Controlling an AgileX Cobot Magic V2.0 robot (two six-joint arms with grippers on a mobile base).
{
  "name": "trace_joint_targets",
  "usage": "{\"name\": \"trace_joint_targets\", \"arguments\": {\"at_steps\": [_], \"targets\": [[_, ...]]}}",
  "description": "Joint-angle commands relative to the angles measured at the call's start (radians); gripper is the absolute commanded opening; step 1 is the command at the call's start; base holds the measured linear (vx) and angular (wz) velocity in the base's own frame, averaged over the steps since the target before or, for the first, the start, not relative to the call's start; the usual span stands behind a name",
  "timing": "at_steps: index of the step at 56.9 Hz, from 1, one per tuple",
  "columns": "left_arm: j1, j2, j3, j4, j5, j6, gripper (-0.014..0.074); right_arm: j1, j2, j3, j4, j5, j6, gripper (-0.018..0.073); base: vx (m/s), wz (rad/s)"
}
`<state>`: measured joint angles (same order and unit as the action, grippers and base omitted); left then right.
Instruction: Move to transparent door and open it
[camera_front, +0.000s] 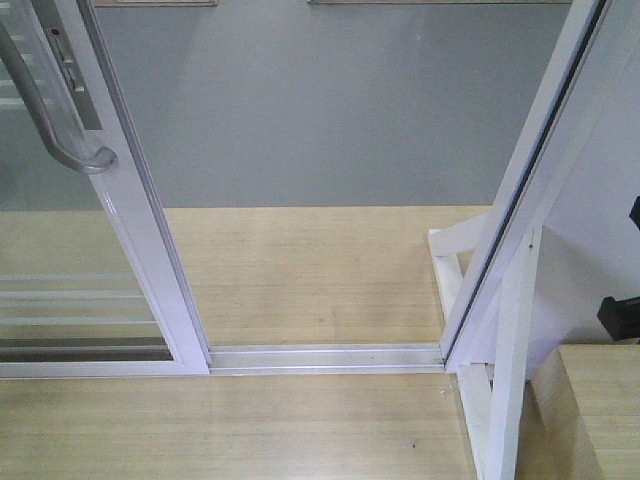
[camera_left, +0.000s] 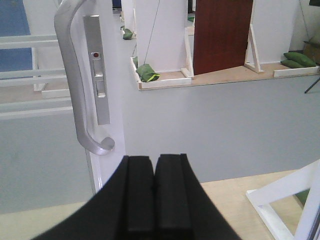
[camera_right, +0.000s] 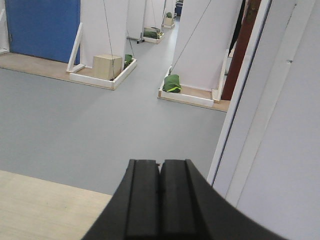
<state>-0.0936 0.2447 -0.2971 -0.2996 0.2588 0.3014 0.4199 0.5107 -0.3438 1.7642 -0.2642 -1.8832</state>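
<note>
The transparent door (camera_front: 90, 250) stands at the left, slid aside, with a wide gap to the white jamb (camera_front: 520, 200) on the right. Its grey handle (camera_left: 75, 85) runs upright — just up and left of the left claw (camera_left: 154, 185), the nearer one, pads pressed together, empty. The right claw (camera_right: 160, 195), likewise closed on nothing, points level through the gap — well apart from the handle.

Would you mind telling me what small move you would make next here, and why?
Probably hold position or draw the left gripper back slightly. The transparent door already stands slid aside, leaving the track and opening bare, and both the left and right gripper are shut on nothing, clear of the handle.
</note>
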Motion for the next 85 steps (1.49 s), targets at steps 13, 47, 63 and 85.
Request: {"name": "trace_joint_targets", "arguments": {"at_steps": [13,47,63,85], "targets": [[0.002,-0.108,0.054,-0.004,-0.111,0.004,-0.0003,-0.004,0.002,-0.029,-0.002,0.016,-0.004,-0.0005,0.00,0.00],[0.003,-0.270,0.344,0.013,-0.179,0.023,-0.0003,-0.004,0.003,-0.029,-0.001,0.015,-0.004,-0.0005,0.00,0.00],[0.003,-0.270,0.344,0.013,-0.179,0.023,-0.0003,-0.004,0.003,-0.029,-0.001,0.015,-0.004,-0.0005,0.00,0.00],[0.003,-0.270,0.344,0.013,-0.179,0.023,-0.0003,-0.004,0.003,-0.029,-0.004,0.013,-0.004,-0.0005,0.00,0.00]]}}
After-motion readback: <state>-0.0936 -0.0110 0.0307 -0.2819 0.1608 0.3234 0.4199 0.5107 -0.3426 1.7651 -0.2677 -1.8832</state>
